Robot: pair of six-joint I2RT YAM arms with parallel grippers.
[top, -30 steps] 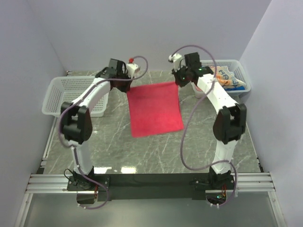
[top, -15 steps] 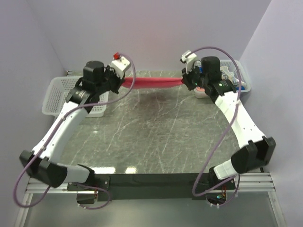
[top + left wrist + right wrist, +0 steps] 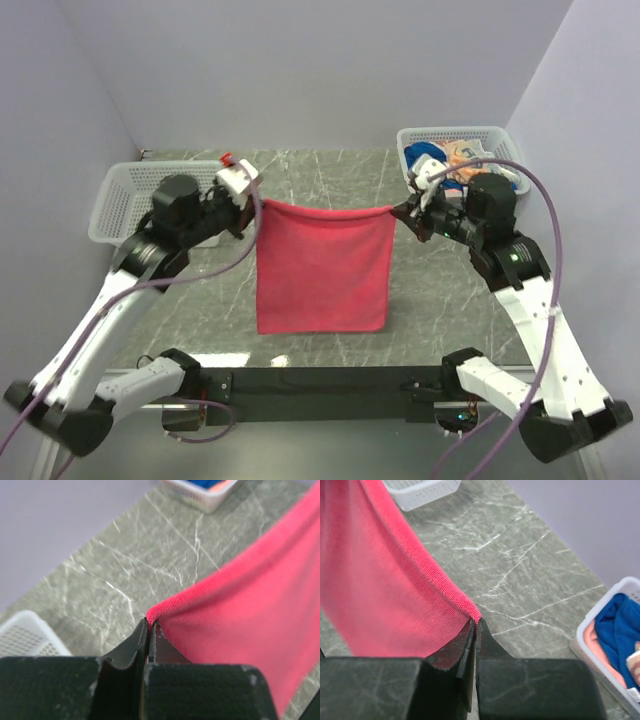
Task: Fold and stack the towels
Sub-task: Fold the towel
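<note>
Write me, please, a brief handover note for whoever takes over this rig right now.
The left tool is shut on the upper left corner of the pink-red towel.
The right tool is shut on its upper right corner.
The towel hangs spread between them over the table, unfolded; whether its lower edge touches is unclear.
The other towels, blue and peach among them, lie bunched in the right basket.
Done: one towel picked up and spread.
Left: fold it, set it down, then fold and stack the rest.
</note>
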